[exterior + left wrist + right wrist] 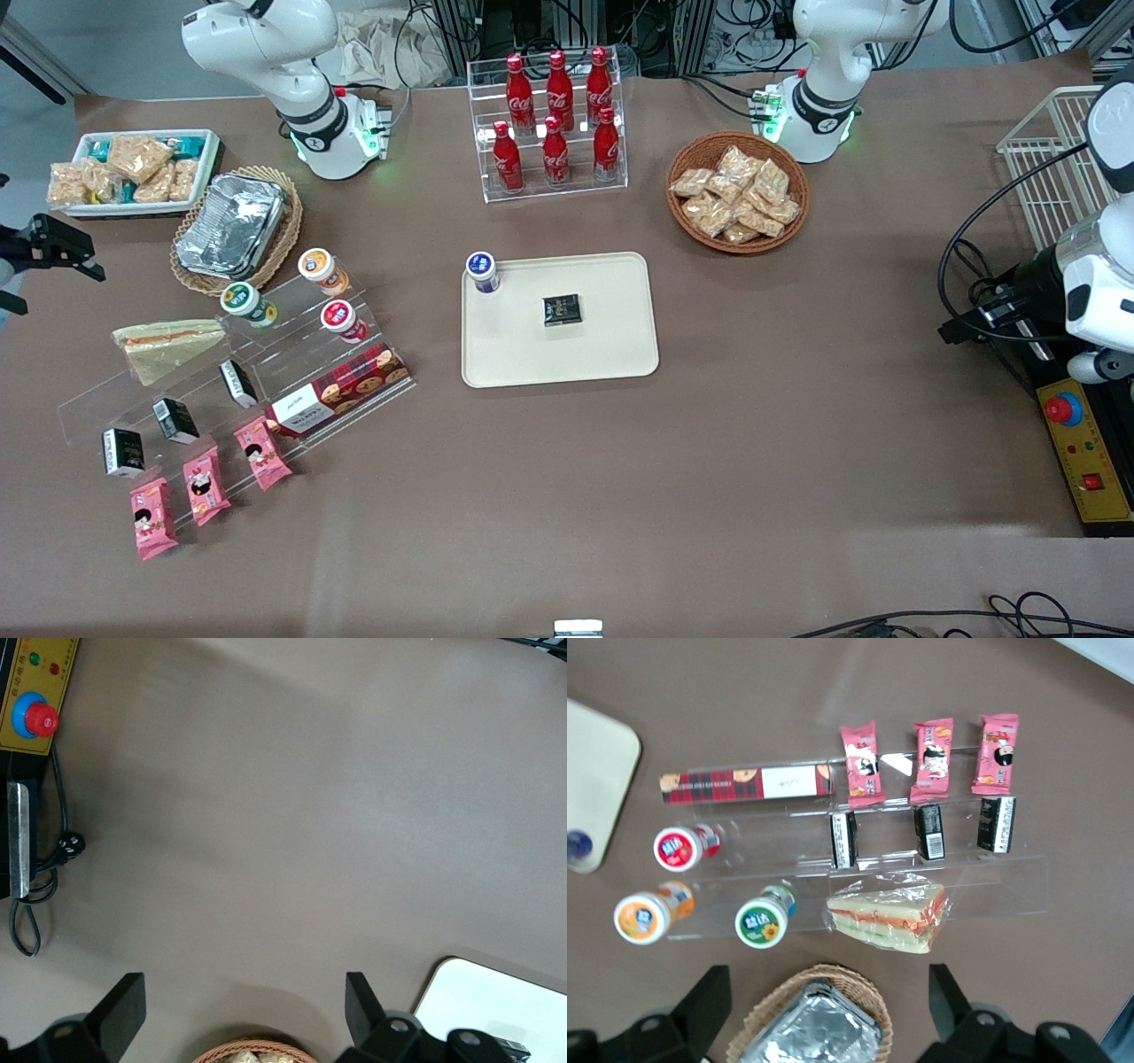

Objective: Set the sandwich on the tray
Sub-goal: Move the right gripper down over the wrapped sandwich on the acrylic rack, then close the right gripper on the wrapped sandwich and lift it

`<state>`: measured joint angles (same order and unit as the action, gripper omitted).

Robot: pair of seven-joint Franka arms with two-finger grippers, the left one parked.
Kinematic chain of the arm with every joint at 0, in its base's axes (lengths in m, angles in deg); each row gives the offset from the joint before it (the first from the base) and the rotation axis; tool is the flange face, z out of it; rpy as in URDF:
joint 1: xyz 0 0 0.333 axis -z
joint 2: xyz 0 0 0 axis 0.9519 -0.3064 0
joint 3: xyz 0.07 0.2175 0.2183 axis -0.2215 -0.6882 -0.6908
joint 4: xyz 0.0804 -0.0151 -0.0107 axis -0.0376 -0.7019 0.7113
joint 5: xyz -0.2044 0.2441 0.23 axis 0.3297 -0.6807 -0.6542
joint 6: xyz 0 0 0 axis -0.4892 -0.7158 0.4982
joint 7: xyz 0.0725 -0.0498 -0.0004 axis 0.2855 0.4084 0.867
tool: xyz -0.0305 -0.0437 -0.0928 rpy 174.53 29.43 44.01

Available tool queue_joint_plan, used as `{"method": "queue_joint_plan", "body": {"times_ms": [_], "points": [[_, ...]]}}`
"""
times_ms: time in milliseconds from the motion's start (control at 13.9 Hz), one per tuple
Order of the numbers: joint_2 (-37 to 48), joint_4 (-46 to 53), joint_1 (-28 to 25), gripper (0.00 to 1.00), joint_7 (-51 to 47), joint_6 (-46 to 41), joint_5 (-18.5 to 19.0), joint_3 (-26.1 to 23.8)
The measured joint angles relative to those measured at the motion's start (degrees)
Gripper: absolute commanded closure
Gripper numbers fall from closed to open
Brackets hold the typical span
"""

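While the sandwich (pixel 168 347) sat untouched on the clear stepped rack (pixel 232 377), the tray (pixel 611 341) farther along the table held only a small dark packet (pixel 561 309) and a blue-lidded cup (pixel 482 270). High above the rack hung the gripper (pixel 828 1005), fingers spread wide and empty. By my reckoning everything remained: descend, grasp, carry across.

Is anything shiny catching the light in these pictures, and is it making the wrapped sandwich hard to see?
Front view: the crumpled silver foil container throws bright glare, and the clear acrylic stepped rack glints. The triangular wrapped sandwich reads clearly. Right wrist view: its clear wrap shows only small highlights, filling visible. The open black two-finger gripper hangs above it. The cream rectangular tray looks evenly lit.
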<state>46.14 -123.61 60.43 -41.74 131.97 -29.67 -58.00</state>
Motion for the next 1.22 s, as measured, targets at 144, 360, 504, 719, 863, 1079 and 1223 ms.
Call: {"method": "queue_joint_plan", "body": {"times_ms": [144, 360, 504, 719, 863, 1079, 1223], "points": [[-0.82, -0.32, 0.29, 0.01, 4.05, 0.01, 0.00, 0.05], [-1.34, -0.54, 0.30, 0.01, 6.05, 0.01, 0.00, 0.07], [-1.39, -1.29, 0.30, 0.01, 8.66, 0.02, 0.01, 0.08], [-2.02, -2.93, 1.47, 0.01, 15.86, 1.14, 0.06, 0.12], [-2.80, -5.09, 2.82, 0.01, 23.73, 3.85, 0.07, 0.16], [-4.24, -9.26, 5.00, 0.01, 36.88, 9.26, 0.09, 0.21], [-6.12, -10.99, 6.05, 0.01, 45.92, 11.68, 0.10, 0.25]]}}
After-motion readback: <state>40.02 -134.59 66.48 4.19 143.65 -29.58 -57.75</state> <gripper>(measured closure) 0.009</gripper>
